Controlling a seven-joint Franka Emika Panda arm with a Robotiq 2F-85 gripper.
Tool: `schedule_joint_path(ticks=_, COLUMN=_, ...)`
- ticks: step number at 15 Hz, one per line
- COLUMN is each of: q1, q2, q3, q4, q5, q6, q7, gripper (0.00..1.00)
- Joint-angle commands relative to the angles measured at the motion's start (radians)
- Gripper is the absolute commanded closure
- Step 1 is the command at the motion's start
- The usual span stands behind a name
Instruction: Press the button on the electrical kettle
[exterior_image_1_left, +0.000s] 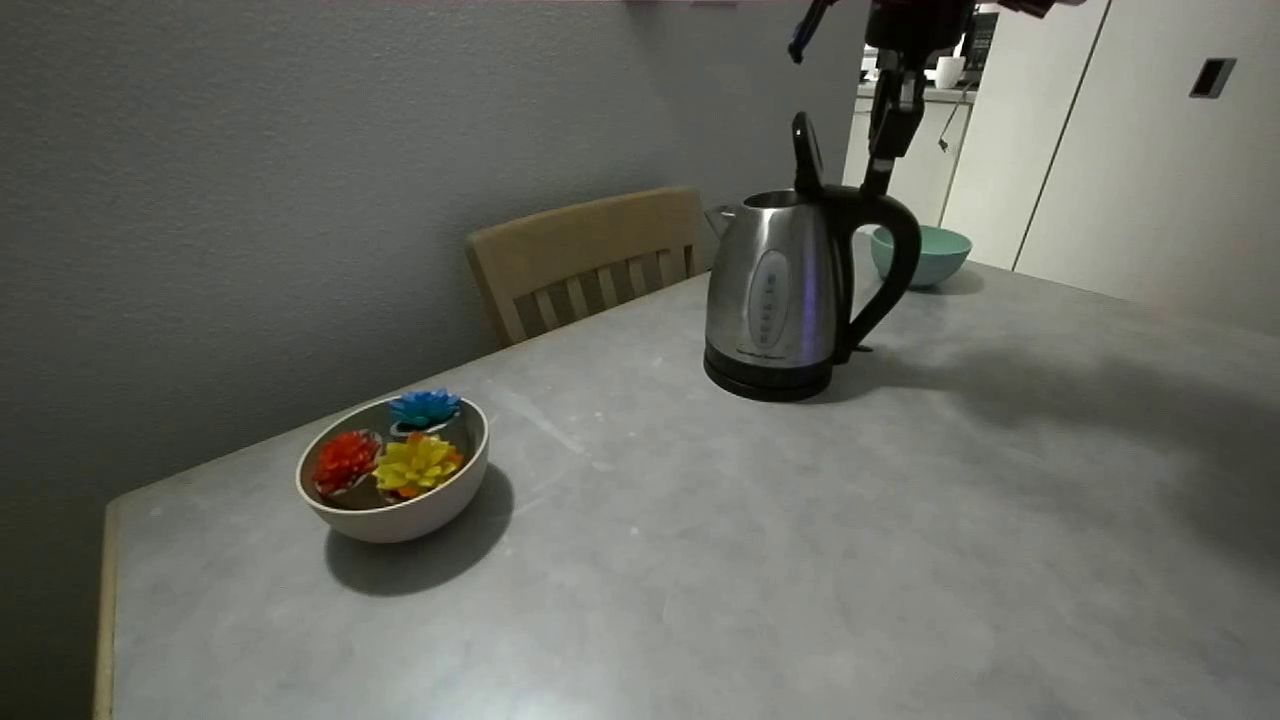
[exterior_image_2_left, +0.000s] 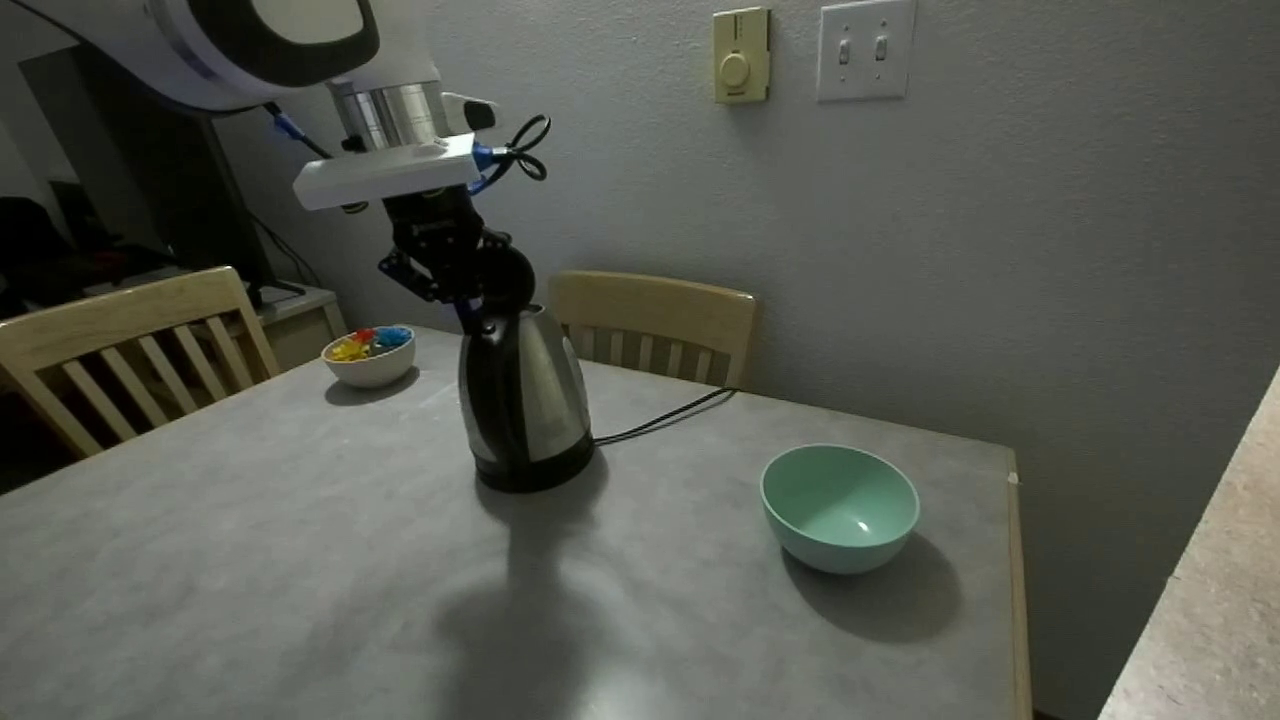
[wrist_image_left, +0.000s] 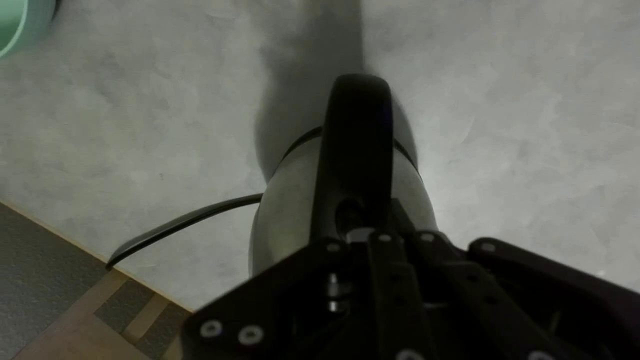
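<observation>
The electrical kettle (exterior_image_1_left: 770, 300) stands upright on the table, brushed steel with a black base; it also shows in an exterior view (exterior_image_2_left: 550, 400) and the wrist view (wrist_image_left: 290, 200). Its black lid (exterior_image_1_left: 807, 155) stands open and upright. Its black loop handle (exterior_image_1_left: 903, 250) fills the middle of the wrist view (wrist_image_left: 357, 145). My gripper (exterior_image_1_left: 878, 182) points down with its fingers together, tips at the top of the handle just behind the lid; it also shows in an exterior view (exterior_image_2_left: 467, 316) and the wrist view (wrist_image_left: 382, 227). The fingers hide the exact contact. No button is clearly visible.
A white bowl (exterior_image_1_left: 400, 520) with several colourful flower-like items stands on the table (exterior_image_1_left: 700, 560). A mint-green bowl (exterior_image_2_left: 840, 510) stands on the kettle's other side. A black cord (exterior_image_2_left: 670, 415) runs from the kettle to the table edge. Chairs (exterior_image_2_left: 650, 300) stand along the table.
</observation>
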Motion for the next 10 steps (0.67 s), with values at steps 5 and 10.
schedule_joint_path(ticks=5, q1=-0.035, q2=-0.015, q3=0.009, q4=0.004, q5=0.007, q6=0.020, q7=-0.013, gripper=1.00)
schedule_joint_path(ticks=10, q1=-0.041, q2=-0.016, q3=0.009, q4=0.020, q5=0.013, q6=0.021, q7=-0.018, gripper=1.00)
